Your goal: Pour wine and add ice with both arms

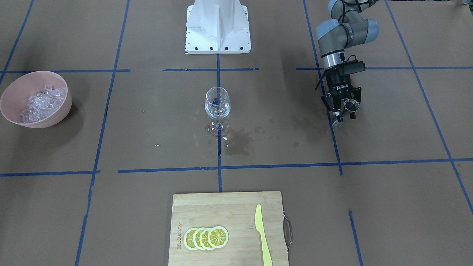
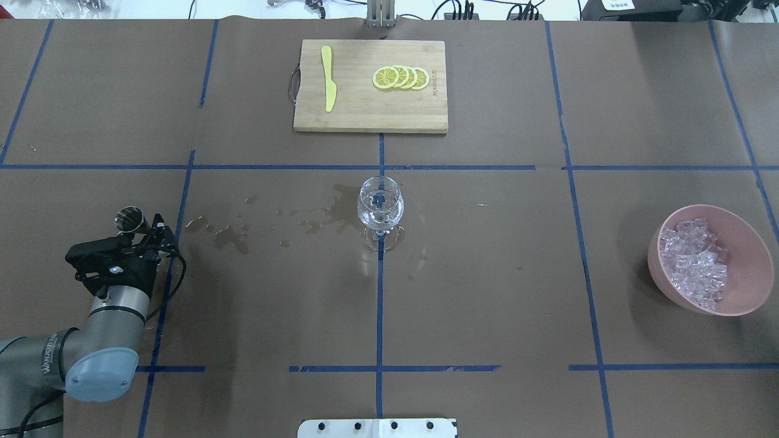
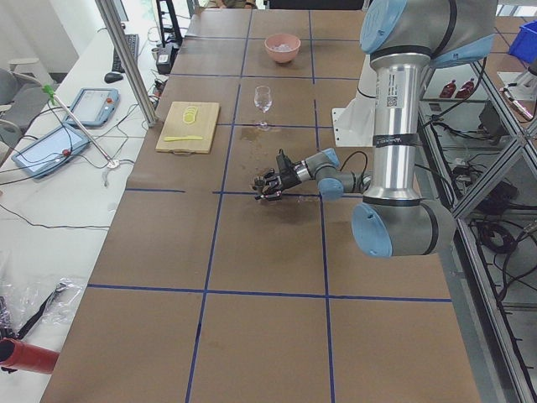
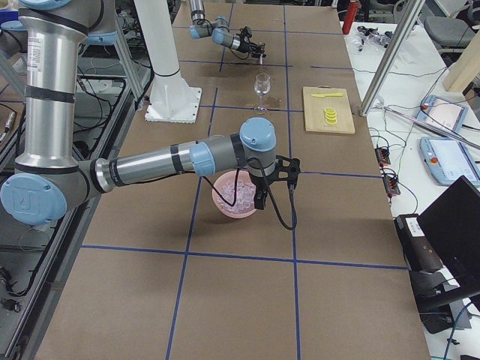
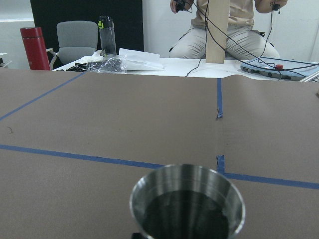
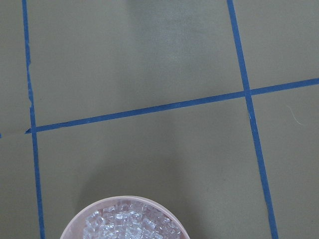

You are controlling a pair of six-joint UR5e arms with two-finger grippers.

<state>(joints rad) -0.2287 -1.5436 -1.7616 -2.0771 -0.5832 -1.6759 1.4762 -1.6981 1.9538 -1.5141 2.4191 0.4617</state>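
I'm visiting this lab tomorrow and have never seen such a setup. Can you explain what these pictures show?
These are two robot arms at a brown table, filmed at one moment by six cameras: one facing the robot, one over its shoulders, one at each table end, and one on each wrist. The left claw is around a small metal cup, seen close up in the left wrist picture. The right arm shows only from the right-end camera, the right claw near a pink bowl of ice; that claw is open. A wine glass stands mid-table beside wet patches. On the far side lies a cutting board with lemon slices and a yellow knife.
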